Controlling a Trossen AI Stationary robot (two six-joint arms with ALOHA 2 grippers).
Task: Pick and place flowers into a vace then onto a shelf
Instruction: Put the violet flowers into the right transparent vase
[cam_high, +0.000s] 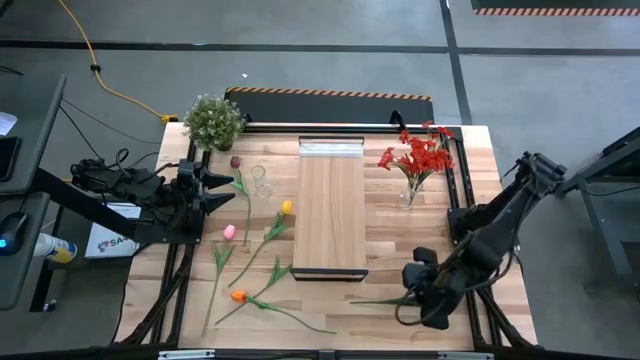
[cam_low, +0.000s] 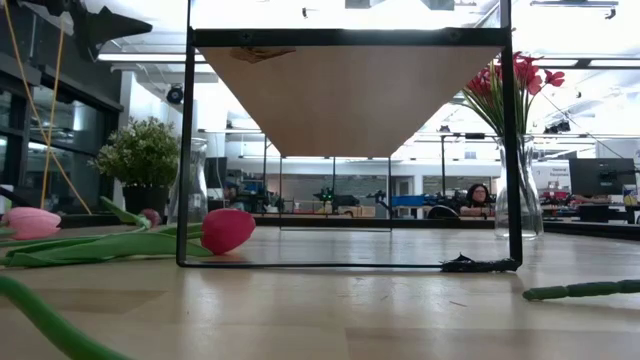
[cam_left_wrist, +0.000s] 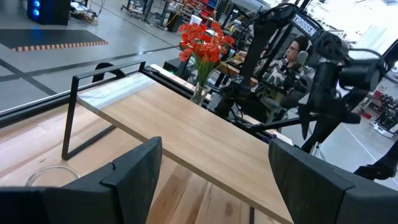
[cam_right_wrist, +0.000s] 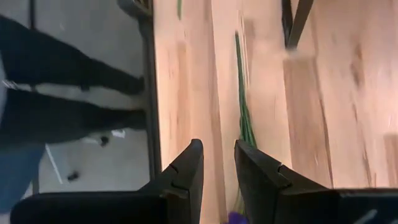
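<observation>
Right gripper (cam_high: 418, 292) at the table's near right, jaws part open above a flower stem (cam_right_wrist: 244, 118).
We see the purple-headed stem lying along the planks, running from the fingers toward the shelf (cam_high: 331, 205). The left gripper (cam_high: 215, 187) waits with jaws apart, left of the shelf beside loose flowers (cam_high: 262, 262).
</observation>
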